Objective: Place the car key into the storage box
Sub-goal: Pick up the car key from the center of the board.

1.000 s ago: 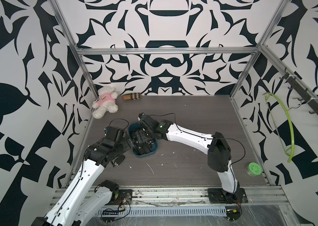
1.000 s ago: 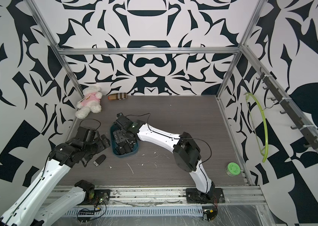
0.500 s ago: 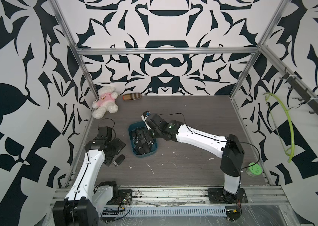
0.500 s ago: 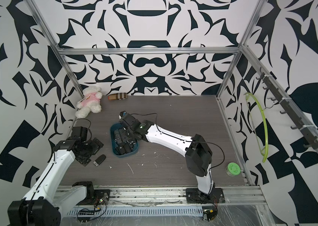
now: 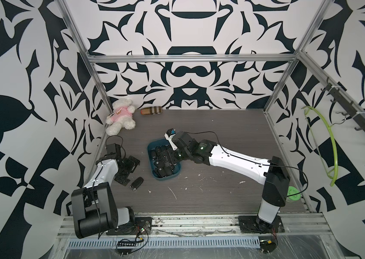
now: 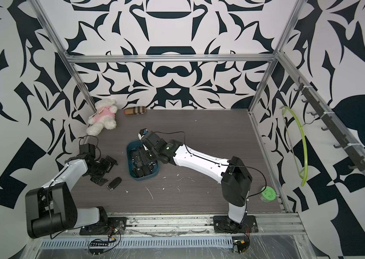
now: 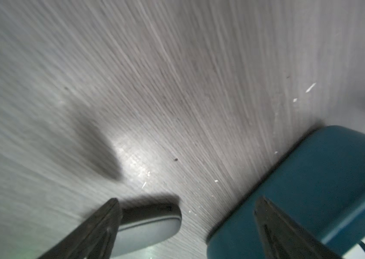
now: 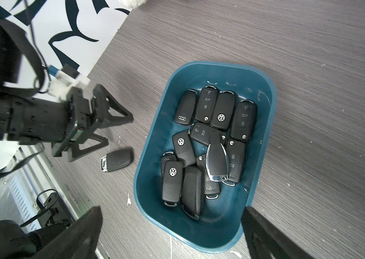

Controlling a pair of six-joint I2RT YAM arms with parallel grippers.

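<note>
We see the car key (image 5: 136, 183) lying loose on the dark wood-grain counter (image 5: 221, 139). It is outside the storage box (image 5: 165, 177), just beside the box's long wall on the left arm's side. In the right wrist view a narrow strip of counter separates the car key (image 8: 116, 160) from the storage box (image 8: 199, 235). The left arm (image 5: 105, 170) is folded in close to the side wall. The left jaws sit low over the counter just beyond the key, spread wide and holding nothing. In the left wrist view the rounded end of the key (image 7: 147, 226) shows behind one jaw, and a teal corner of the box (image 7: 311, 179) shows behind the other. The right arm (image 5: 233, 160) stretches across the counter to the box. The right jaws hang above the box, also wide apart and empty, and the right wrist view looks straight down between them. Inside the box lies a heap of black key fobs (image 8: 219, 112), several with round badges. One chrome-edged fob (image 8: 216, 162) rests on top of the others. At the far left corner of the counter a white plush bear (image 5: 121, 116) in a pink top lies on its side. A tan plaid pouch (image 5: 151, 111) lies near it against the back wall. A green round lid (image 5: 293, 194) sits at the counter's right edge behind the right arm. Small white flecks (image 5: 172, 192) dot the counter in front of the box.
</note>
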